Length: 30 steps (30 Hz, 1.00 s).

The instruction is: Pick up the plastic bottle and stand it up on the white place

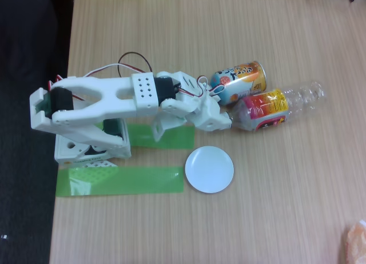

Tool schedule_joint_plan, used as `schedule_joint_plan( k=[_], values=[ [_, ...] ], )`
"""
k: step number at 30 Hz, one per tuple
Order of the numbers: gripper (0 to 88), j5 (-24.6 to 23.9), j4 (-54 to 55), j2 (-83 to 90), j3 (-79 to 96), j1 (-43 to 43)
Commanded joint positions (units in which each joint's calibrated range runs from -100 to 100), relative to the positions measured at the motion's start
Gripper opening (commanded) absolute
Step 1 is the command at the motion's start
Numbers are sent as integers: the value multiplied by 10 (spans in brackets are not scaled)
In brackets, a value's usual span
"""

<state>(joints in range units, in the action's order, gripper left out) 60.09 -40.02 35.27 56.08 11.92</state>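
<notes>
White place (209,170) sits mid-desk near green tape (120,180); plastic bottle (277,108) lies beside a can (239,81), tool (227,119) at its neck, grip state unclear—clamp squarely before lifting.

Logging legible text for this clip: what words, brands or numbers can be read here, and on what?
Nothing can be read.
Bottle: pink, yellow and orange label, print too blurred to read.
Can: blue and orange label with white patches, characters too blurred to read.
Plate: no markings visible.
Green tape: no writing visible.
</notes>
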Motion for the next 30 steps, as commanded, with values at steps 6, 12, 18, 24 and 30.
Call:
schedule_joint_plan(
  k=[6, 12, 18, 24, 30],
  values=[
    [247, -1, 20, 6, 34, 4],
    [356, -2, 22, 0, 38, 3],
    [351, -2, 80, -45, 33, 3],
    [351, -2, 109, -83, 23, 3],
    [351, -2, 110, -99, 23, 2]
  ],
)
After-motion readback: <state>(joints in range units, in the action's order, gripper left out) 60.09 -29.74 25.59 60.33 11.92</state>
